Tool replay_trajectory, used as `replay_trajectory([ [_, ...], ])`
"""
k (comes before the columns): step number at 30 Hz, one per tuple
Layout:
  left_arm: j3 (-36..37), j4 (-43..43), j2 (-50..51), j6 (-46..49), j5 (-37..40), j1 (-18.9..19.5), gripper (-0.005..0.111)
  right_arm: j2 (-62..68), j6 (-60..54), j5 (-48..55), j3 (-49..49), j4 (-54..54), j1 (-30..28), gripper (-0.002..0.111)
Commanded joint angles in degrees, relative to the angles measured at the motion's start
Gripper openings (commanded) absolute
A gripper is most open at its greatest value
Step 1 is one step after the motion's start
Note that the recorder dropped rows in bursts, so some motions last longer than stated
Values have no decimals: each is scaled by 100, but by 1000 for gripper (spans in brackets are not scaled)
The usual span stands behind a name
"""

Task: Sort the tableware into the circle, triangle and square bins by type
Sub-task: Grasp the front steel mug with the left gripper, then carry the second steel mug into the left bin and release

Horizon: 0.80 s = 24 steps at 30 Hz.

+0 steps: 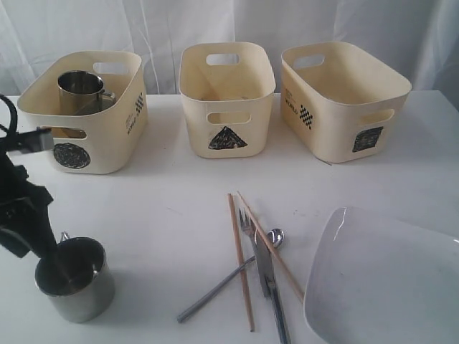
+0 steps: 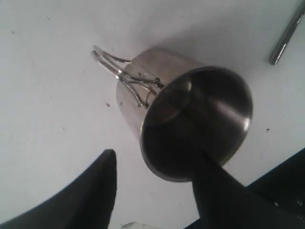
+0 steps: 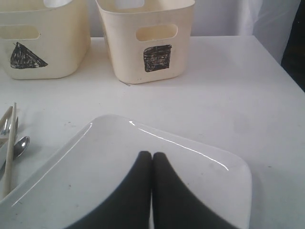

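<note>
1. Left claw [image 2: 155,155] stands wide, astride the wall of a steel mug [image 1: 75,279]. One finger reaches down inside the rim and the other hangs outside, just clear of the side.
2. That mug stands upright on the bench [image 1: 179,186] at about 8 o'clock, with its wire handle on the side away from the fingers.
3. Right claw [image 3: 152,155] is pressed tight together, gripping nothing, above the large white square plate [image 1: 380,287] at 4 o'clock.
4. At 6 o'clock, between mug and plate, the chopsticks [image 1: 242,272], fork [image 1: 246,218], knife [image 1: 265,272] and spoon [image 1: 276,237] lie crossed.
5. Along the back, the circle bin [image 1: 107,154] sits at 10 o'clock with a second mug [image 1: 80,89] inside. The triangle bin [image 1: 226,107] is at 12 and the square bin [image 1: 344,107] at 2.
</note>
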Motion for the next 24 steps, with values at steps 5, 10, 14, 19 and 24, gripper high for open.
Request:
replay_trajectory([
  [5,1074,-226,238,366,-1473,6,59,-35,-4,-35,9,2,-32,0],
  [10,1356,-226,406,354,-2164,6,34,-35,-4,-35,9,2,-32,0],
  [14,1132,-131,176,406,-1603,6,0,-35,-4,-35,9,2,-32,0],
  [19,328,1315,-650,6,-1358,6,0,-35,-4,-35,9,2,-32,0],
  [24,-895,2538,-1611,-893,-2237,6,0,-35,-4,-35,9,2,-32,0],
])
